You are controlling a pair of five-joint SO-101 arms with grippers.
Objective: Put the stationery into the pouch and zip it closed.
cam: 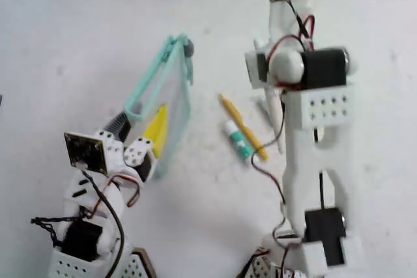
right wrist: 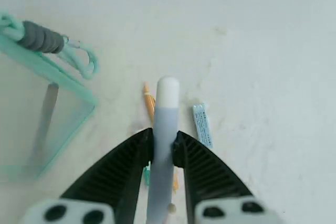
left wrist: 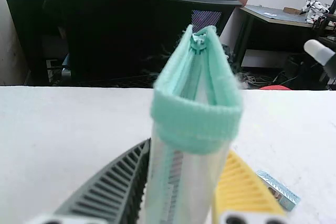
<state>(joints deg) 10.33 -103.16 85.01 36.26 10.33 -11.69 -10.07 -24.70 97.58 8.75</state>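
Leftmost, the left gripper (cam: 138,128) has its black and yellow fingers clamped on one end of the pouch (cam: 171,96), holding it on edge on the table (cam: 65,43) with the mint-trimmed mouth gaping. The pouch looks like thin clear plastic with a woven zip band. It is light and floppy, so the walls will likely sag or fold if pushed. The stiffer band is the better place to grip, and the grey toggle (right wrist: 42,36) on its cord at the pouch's far end should suit the zipping step.

Just right of the pouch, an orange pencil (cam: 241,125) lies flat on the table with a small tube (cam: 238,141) touching or nearly touching it. Both seem light and rigid. The pencil is slim and low, so it is probably best pinched across its middle. The tube is short and round and may roll away from a closing jaw.

Further right of the pouch, the right gripper (right wrist: 164,135) is closed around the barrel of a pale pen (right wrist: 167,103), cap end pointing forward. The pen is smooth and hard, so it could slide or swivel in the pads. It has to go into the narrow mouth, and a nudge against the soft rim could collapse the opening.
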